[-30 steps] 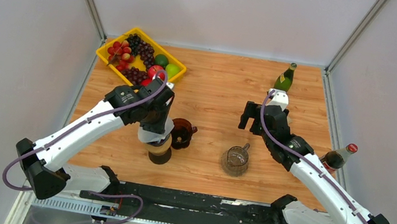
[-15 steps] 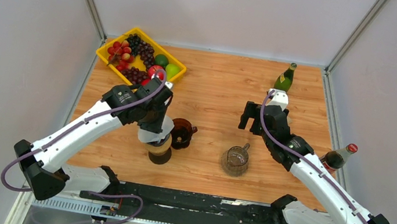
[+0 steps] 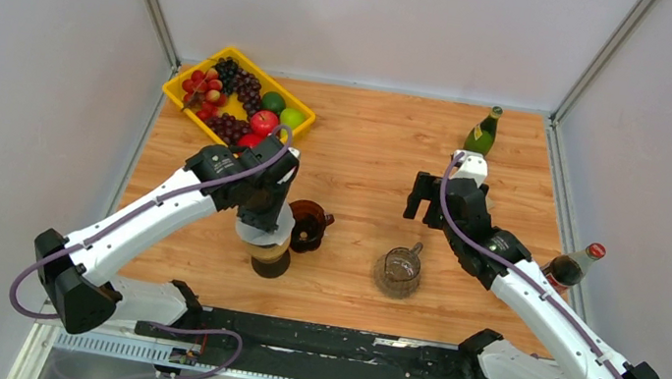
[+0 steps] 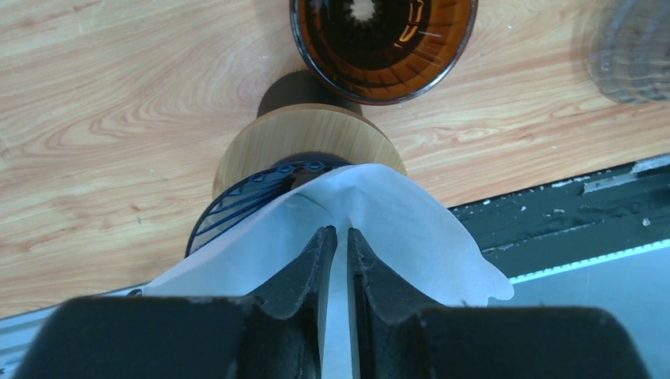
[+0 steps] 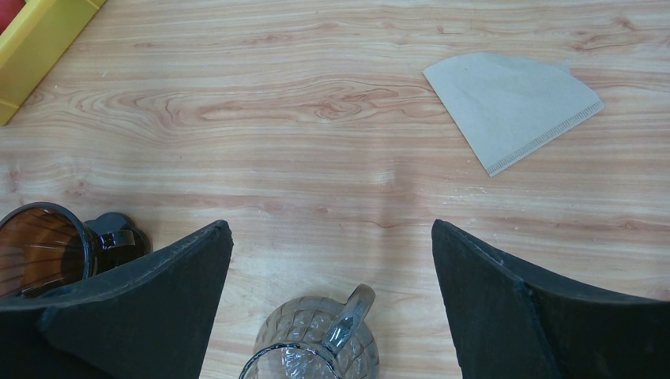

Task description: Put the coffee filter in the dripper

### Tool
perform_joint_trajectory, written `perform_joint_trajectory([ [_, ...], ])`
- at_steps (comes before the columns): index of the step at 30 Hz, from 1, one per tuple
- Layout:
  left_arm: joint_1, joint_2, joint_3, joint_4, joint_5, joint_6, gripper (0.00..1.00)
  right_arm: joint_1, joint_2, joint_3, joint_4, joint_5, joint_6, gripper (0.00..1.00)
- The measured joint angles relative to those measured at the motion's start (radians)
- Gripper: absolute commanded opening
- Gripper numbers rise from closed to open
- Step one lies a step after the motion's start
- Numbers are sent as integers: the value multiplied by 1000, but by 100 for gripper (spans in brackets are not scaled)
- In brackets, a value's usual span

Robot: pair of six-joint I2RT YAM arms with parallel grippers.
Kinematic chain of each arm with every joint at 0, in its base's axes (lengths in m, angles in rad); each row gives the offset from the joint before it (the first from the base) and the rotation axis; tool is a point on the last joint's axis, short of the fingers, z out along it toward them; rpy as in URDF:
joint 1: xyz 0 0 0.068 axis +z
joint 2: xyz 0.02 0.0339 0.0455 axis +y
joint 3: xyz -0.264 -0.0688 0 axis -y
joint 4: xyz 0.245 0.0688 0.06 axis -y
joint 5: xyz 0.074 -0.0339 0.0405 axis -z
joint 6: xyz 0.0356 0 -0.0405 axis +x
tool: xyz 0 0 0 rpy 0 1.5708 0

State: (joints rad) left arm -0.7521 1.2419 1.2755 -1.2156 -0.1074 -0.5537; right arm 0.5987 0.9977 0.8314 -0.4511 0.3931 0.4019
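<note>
wood-collared dripper [image 4: 308, 142]: stood upright nearest the arm bases, on the left half of the table [image 3: 378, 146]; a blue ribbed wall is seen against its wooden ring.
glass jug [image 3: 398, 271]: set upright to the right of it, well apart, with the handle turned away from the bases.
left gripper [image 4: 341, 233]: clamped on the white coffee filter [image 4: 411, 225] and held directly over the wood-collared dripper.
white coffee filter: pinched at a fold between the fingers, its paper spread across the blue ribbed wall; whether they touch cannot be told.
amber dripper [image 4: 383, 39]: placed just beyond the wood-collared dripper.
cola bottle [image 3: 572, 266]: stood at the table's right edge.
right gripper [image 5: 332, 233]: jaws spread wide, nothing held, hung above the wood past the glass jug.
other white filter [image 5: 510, 106]: laid flat on the wood beyond the right gripper.
fruit tray [image 3: 199, 64]: set at the far left, filled with grapes, apples and green fruit.
green bottle [image 3: 483, 133]: stood at the far right.
</note>
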Motion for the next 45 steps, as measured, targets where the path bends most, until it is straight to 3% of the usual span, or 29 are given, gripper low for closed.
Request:
perform_joint_trajectory([
  [4, 0, 0, 0, 9, 38, 10, 47, 0, 0, 0, 0, -2, -3, 100],
  [8, 0, -5, 0, 13, 47, 7, 57, 0, 0, 0, 0, -2, -4, 100],
  [11, 1, -7, 0, 12, 47, 3, 60, 0, 0, 0, 0, -2, -4, 100],
  [14, 1, -7, -1, 12, 42, 2, 58, 0, 0, 0, 0, -2, -4, 100],
  [23, 1, -6, -1, 3, -3, -2, 41, 0, 0, 0, 0, -2, -5, 100],
  [45, 0, 53, -79, 17, -101, -5, 35, 0, 11, 0, 0, 1, -8, 100],
])
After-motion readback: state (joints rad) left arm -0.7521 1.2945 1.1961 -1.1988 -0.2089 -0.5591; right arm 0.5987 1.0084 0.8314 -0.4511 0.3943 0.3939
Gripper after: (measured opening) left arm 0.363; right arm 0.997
